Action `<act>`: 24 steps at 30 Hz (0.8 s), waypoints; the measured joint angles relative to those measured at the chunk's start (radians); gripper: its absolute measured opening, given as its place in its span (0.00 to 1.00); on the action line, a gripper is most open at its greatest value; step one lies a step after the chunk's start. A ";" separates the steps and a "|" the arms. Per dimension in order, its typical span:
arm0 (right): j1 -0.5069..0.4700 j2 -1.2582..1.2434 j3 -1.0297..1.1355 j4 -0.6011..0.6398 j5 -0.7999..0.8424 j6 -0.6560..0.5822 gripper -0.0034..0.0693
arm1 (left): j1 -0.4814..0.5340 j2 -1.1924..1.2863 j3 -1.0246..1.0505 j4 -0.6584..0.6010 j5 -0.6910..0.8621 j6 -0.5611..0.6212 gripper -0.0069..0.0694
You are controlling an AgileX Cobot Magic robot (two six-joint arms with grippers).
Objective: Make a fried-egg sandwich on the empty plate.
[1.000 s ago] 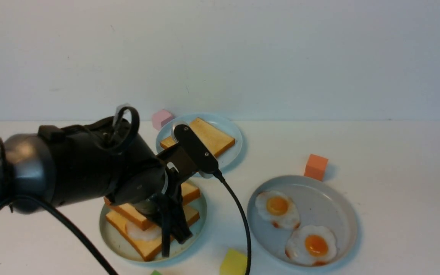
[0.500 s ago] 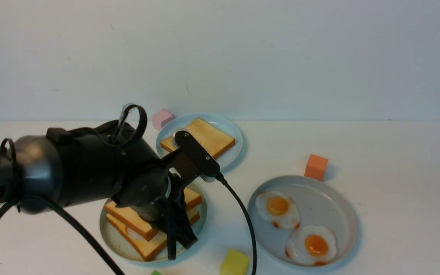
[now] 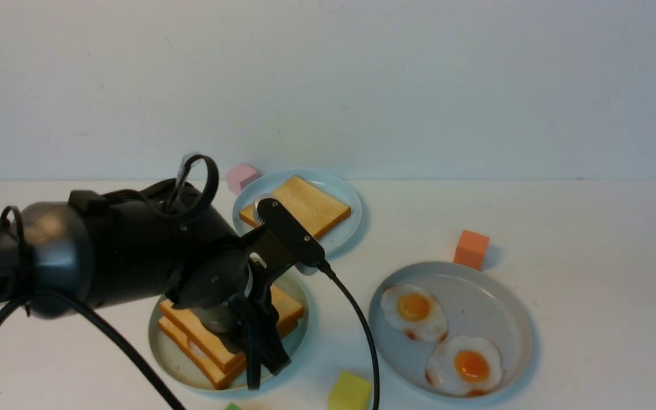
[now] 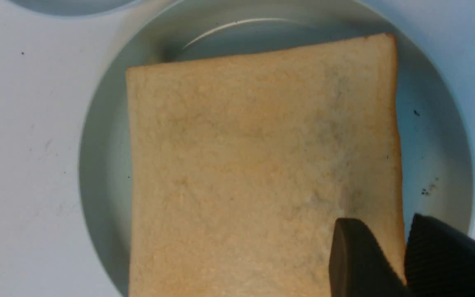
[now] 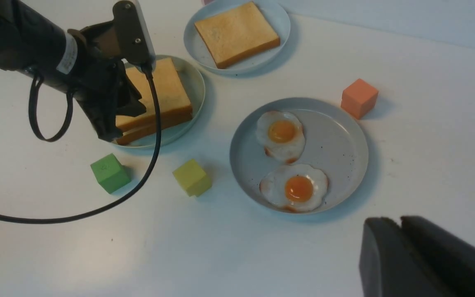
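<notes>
The pale mint-green plate [image 3: 171, 364] holds two stacked toast slices. The top slice [image 3: 289, 304] lies almost flat over the lower slice [image 3: 205, 371]. The egg between them is nearly all hidden. My left gripper [image 3: 268, 373] reaches down at the stack's near right edge and is opening to let go of the top slice's edge. The left wrist view shows that slice [image 4: 254, 165] over the plate [image 4: 435, 136], with the gripper [image 4: 390, 231] opening at its crust. My right gripper [image 5: 398, 225] is shut and empty, above bare table near the grey-blue plate, and out of the front view.
A leftover toast slice [image 3: 305, 205] lies on the light-blue plate [image 3: 345, 188] behind. The grey-blue plate [image 3: 493, 307] at the right holds two fried eggs [image 3: 413, 310] [image 3: 467, 364]. An orange cube [image 3: 471, 247], a pink cube [image 3: 241, 176], a yellow cube [image 3: 351, 392] and a green cube [image 5: 109, 172] stand around. The left arm's cable [image 3: 356, 319] hangs between the plates.
The top toast slice has come down from a raised tilt onto the egg and lower slice, covering the egg. My left gripper has sunk slightly with it, and is now opening to let go of it.
</notes>
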 joint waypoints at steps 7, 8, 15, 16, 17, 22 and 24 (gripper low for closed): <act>0.000 0.000 0.000 0.000 0.000 0.000 0.16 | 0.000 -0.063 0.000 -0.077 0.007 0.000 0.49; 0.000 0.000 0.000 0.000 -0.005 0.000 0.16 | 0.000 -0.149 0.000 -0.146 0.010 0.000 0.47; 0.000 0.000 0.000 0.000 -0.038 0.000 0.16 | -0.001 -0.530 0.039 -0.322 -0.003 0.000 0.20; 0.000 0.000 0.000 0.000 -0.038 0.000 0.16 | -0.001 -0.599 0.067 -0.327 -0.015 0.000 0.14; 0.000 0.000 0.000 0.000 -0.037 0.000 0.16 | -0.001 -0.706 0.127 -0.344 -0.049 0.000 0.07; 0.000 0.000 0.000 0.007 -0.032 0.000 0.16 | -0.001 -0.981 0.355 -0.415 -0.188 0.000 0.07; 0.000 0.000 0.000 0.007 -0.031 0.000 0.16 | -0.001 -1.089 0.470 -0.446 -0.274 0.000 0.07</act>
